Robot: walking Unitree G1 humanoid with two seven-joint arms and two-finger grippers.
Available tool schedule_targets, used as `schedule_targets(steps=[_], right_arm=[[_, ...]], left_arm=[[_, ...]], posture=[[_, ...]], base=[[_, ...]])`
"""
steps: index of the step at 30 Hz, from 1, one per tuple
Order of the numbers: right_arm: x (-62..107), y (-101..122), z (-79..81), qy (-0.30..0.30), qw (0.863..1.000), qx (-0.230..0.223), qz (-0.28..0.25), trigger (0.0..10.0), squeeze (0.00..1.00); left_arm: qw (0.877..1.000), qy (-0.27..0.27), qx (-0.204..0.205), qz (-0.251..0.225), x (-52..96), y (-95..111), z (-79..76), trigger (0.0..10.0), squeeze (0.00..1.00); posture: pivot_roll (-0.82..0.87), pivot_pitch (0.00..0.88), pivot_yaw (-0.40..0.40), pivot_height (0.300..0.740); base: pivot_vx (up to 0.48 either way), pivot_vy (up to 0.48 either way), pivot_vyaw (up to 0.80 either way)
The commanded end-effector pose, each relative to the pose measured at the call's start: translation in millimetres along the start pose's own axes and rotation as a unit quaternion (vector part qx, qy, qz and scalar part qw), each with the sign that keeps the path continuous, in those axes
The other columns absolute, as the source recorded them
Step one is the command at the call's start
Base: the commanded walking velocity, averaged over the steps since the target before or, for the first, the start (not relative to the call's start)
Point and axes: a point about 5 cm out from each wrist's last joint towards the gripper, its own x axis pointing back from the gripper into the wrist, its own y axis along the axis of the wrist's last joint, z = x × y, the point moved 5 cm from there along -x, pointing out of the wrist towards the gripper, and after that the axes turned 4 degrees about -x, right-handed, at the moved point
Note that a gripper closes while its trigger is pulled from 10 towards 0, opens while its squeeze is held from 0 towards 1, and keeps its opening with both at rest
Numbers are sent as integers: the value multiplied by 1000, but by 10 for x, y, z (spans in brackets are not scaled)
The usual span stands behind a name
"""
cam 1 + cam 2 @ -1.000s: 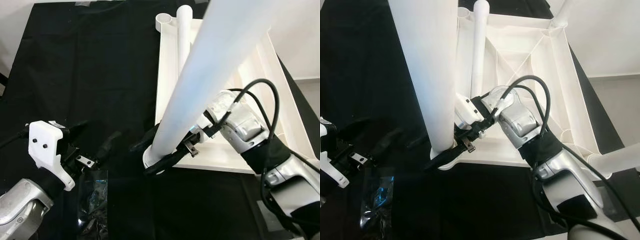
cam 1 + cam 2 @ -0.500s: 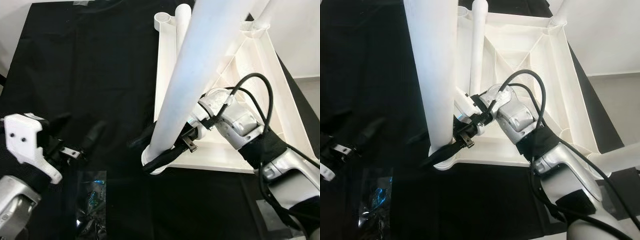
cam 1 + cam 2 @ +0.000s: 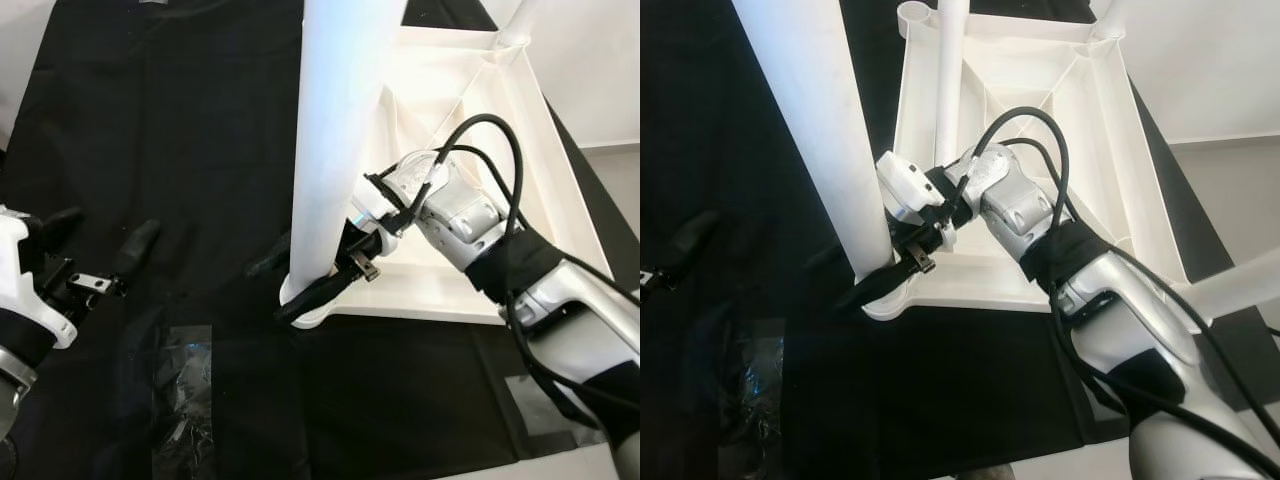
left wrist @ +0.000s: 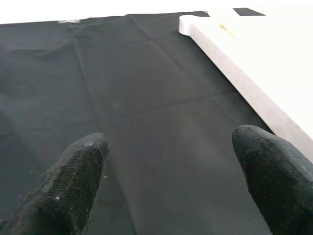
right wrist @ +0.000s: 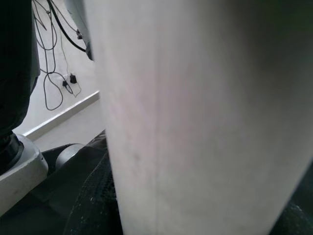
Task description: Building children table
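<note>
While the right end effector point(image 3: 300, 283) clasps the white leg point(image 3: 335, 150), the left end effector point(image 3: 95, 245) hangs released.

A wrinkled black cloth point(image 3: 190, 120) covers the work table, bordered by pale grey flooring point(image 3: 1230, 190) at right.

Our right gripper point(image 3: 300, 275) reaches in from the right, arm bent at the elbow, its black fingers clamped around the base of the white table leg point(image 3: 335, 140). Our left gripper point(image 3: 95, 235) hovers low on the left, fingers spread wide apart.
</note>
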Motion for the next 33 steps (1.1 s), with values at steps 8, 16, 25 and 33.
schedule_targets(steps=[8,16,25,33], right_arm=[[-9,-207,32,-4,1000,-30,6,10000,0],[-90,-458,24,-78,994,-67,25,10000,0],[-218,-578,-92,-203,968,-145,28,10000,0],[-242,-1495,83,-638,712,-284,73,10000,0]], left_arm=[[1000,-4,2,5,70,10,-43,10000,0],[1000,-7,11,5,28,-61,-79,10000,0],[1000,-6,15,5,18,-103,-95,10000,0],[999,-31,22,9,-133,-272,-141,10000,0]], posture=[[152,422,-85,740],[82,369,-118,740],[67,332,-133,740],[69,228,-55,740]], base=[[0,0,0],[0,0,0],[0,0,0],[0,0,0]])
